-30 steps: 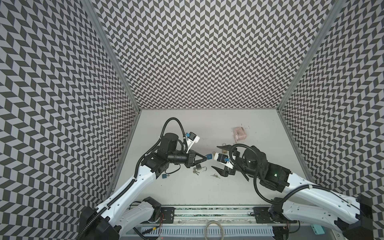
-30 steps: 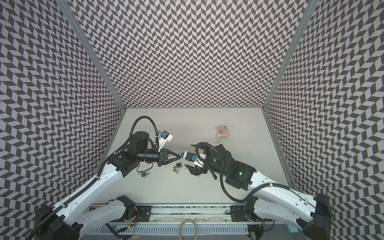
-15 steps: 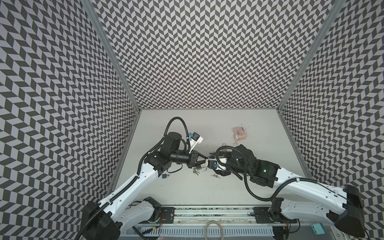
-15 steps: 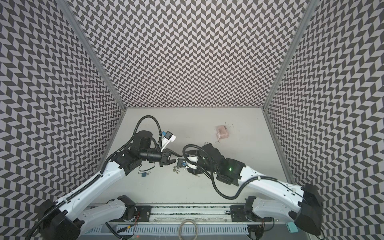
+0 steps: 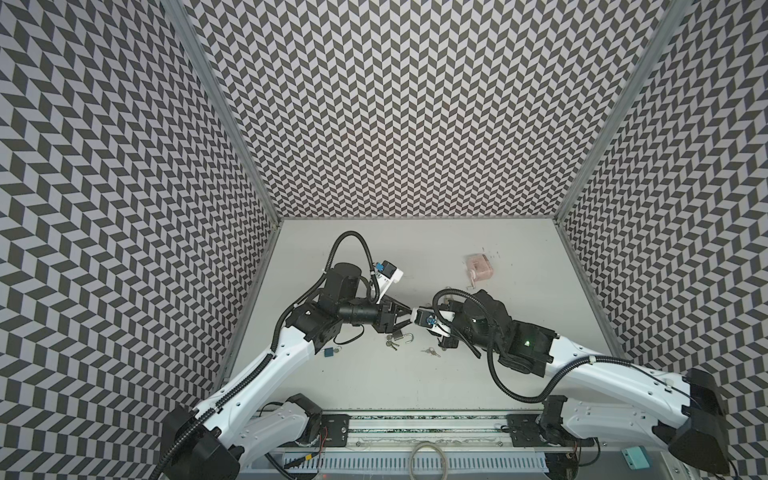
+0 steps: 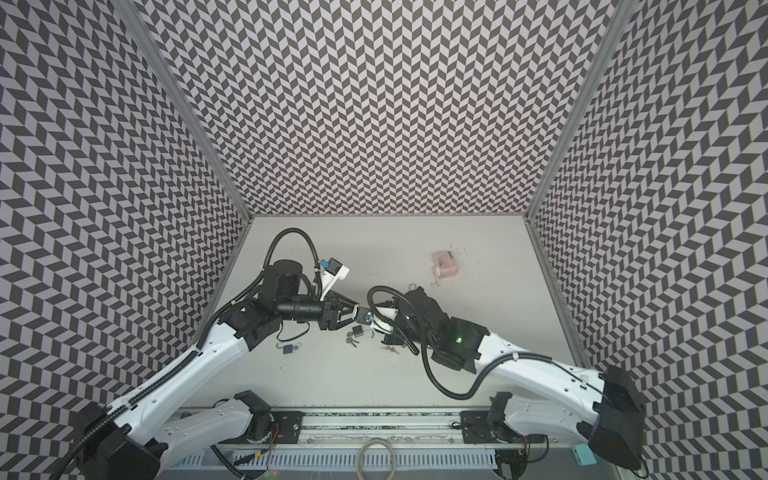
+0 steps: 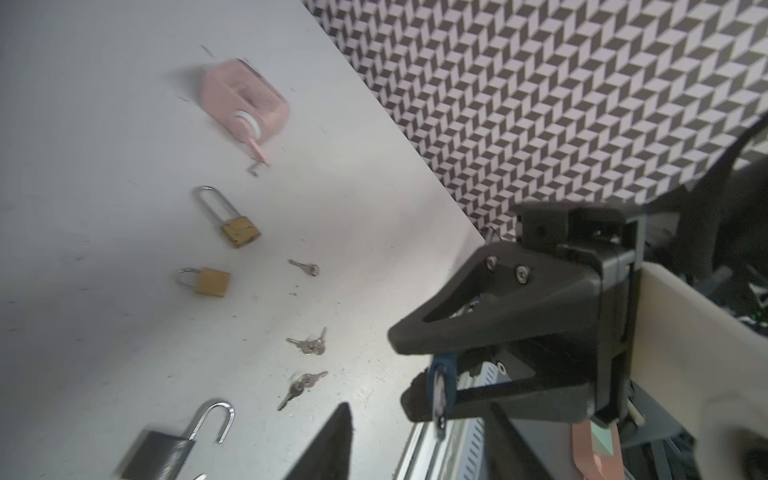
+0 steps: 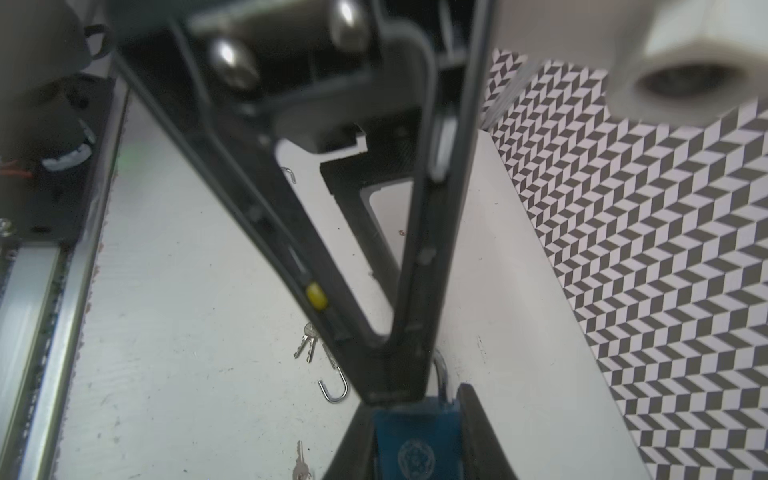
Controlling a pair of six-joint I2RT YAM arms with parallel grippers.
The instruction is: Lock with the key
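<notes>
A blue padlock (image 8: 417, 444) sits between the fingers of my right gripper (image 8: 415, 411), which is shut on its body with the shackle pointing away. The left wrist view shows this padlock (image 7: 441, 388) edge-on in the right gripper (image 7: 405, 376). My left gripper (image 5: 409, 316) faces it tip to tip with its jaws spread, one finger (image 7: 332, 440) beside the padlock and holding nothing. Small keys (image 7: 309, 345) lie loose on the table, another bunch (image 7: 301, 384) nearer; no key is in either gripper.
On the table lie a dark padlock (image 5: 400, 336) with its shackle open, two brass padlocks (image 7: 241, 230) (image 7: 212, 282), a single key (image 7: 305, 268), a pink box (image 5: 480, 267) at the back right and a small blue padlock (image 5: 330, 352) by the left arm.
The right gripper moved left to meet the left gripper and closed on the blue padlock. The left gripper, shut before, has opened and let go.
</notes>
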